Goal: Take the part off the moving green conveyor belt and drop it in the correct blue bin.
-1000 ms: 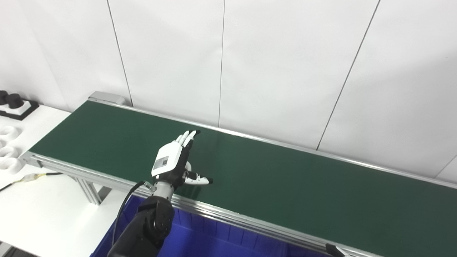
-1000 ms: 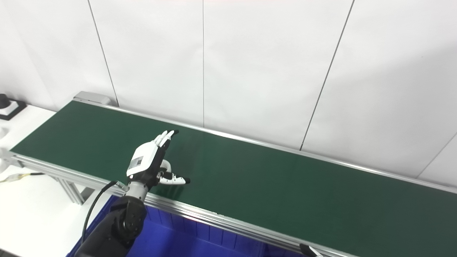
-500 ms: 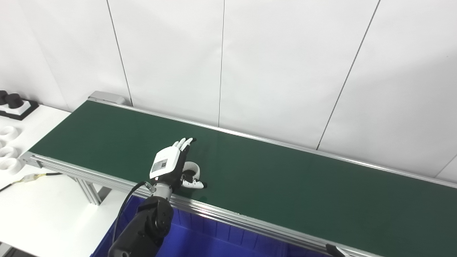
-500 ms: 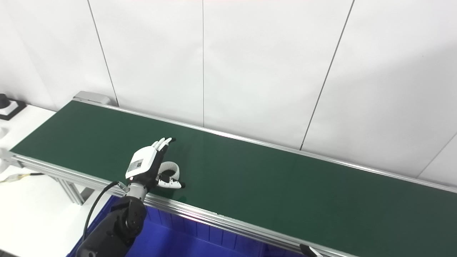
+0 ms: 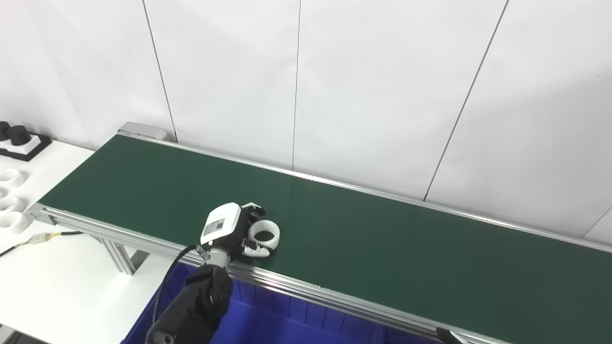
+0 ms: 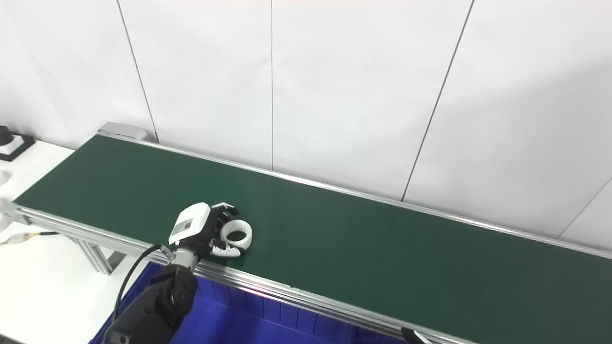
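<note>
A white ring part (image 5: 266, 235) lies flat on the green conveyor belt (image 5: 382, 239) near its front edge. My left hand (image 5: 228, 228) rests on the belt just left of the ring. Its fingers (image 5: 256, 209) are curled in over the ring's far left rim and its thumb (image 5: 256, 251) lies against the near rim. The same hand (image 6: 198, 228) and ring (image 6: 235, 235) show in the right eye view. Of my right hand only a dark tip (image 5: 447, 334) shows at the bottom edge.
A blue bin (image 5: 287, 325) stands below the belt's front rail (image 5: 334, 298). The white table at left holds several white rings (image 5: 12, 210), a black-and-white tray with black parts (image 5: 19, 138) and a cable (image 5: 43, 236). A white wall runs behind the belt.
The ring has ridden rightward out from behind my left hand. The hand has dropped onto the belt and its fingers have curled from straight to partly closed around the ring.
</note>
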`<move>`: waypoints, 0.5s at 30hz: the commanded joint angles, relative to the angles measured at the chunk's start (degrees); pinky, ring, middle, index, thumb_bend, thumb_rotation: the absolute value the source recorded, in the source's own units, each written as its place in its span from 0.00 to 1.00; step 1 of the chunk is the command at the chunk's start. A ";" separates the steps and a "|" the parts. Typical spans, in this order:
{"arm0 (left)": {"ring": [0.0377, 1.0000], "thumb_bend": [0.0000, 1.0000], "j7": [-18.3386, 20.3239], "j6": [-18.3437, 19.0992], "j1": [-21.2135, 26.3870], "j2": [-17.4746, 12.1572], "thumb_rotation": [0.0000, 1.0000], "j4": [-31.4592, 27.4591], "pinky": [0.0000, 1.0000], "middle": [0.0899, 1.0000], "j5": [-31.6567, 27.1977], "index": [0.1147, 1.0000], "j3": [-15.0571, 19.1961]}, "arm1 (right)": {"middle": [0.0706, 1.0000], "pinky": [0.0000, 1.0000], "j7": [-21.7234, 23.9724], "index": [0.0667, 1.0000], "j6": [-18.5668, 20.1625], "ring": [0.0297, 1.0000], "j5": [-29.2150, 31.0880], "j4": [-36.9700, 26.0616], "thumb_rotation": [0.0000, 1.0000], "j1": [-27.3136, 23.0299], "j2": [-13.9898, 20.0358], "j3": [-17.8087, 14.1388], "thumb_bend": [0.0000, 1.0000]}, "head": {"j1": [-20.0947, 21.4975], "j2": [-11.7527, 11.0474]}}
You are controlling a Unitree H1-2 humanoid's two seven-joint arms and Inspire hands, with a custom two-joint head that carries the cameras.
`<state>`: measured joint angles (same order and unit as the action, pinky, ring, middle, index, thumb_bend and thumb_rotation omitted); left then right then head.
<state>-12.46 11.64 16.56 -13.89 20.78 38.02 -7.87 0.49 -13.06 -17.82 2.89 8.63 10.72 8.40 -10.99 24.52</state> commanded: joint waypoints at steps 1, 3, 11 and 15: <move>0.45 0.52 0.41 -0.02 1.72 -0.09 0.00 -1.49 0.39 0.40 -1.22 0.54 0.28 | 0.83 0.73 -0.23 0.82 -2.43 0.80 0.54 -2.37 0.31 -0.16 0.06 -0.18 0.80 | -0.01 0.06; 0.41 0.51 1.15 -0.03 1.70 0.09 0.00 -1.74 0.34 0.37 -2.47 0.48 0.28 | 0.83 0.73 -0.29 0.82 -2.16 0.80 0.37 -2.53 0.32 -0.10 -0.01 -0.20 0.80 | -0.01 0.06; 0.42 0.51 2.65 -3.13 1.57 0.02 0.00 -1.43 0.37 0.37 -6.56 0.46 -0.16 | 0.83 0.72 -0.54 0.82 -2.47 0.79 0.10 -2.70 0.33 -0.01 -0.10 -0.20 0.79 | 0.03 0.10; 0.45 0.52 1.87 -5.18 1.50 -0.05 0.00 -0.62 0.38 0.40 -7.27 0.45 -0.63 | 0.83 0.72 -0.94 0.81 -3.25 0.79 0.28 -2.09 0.33 -0.15 -0.37 -0.28 0.80 | 0.26 0.01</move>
<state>-10.20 8.94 16.59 -13.26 20.66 30.99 -8.36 0.45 -13.06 -17.85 1.97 8.73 10.57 8.38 -10.72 24.52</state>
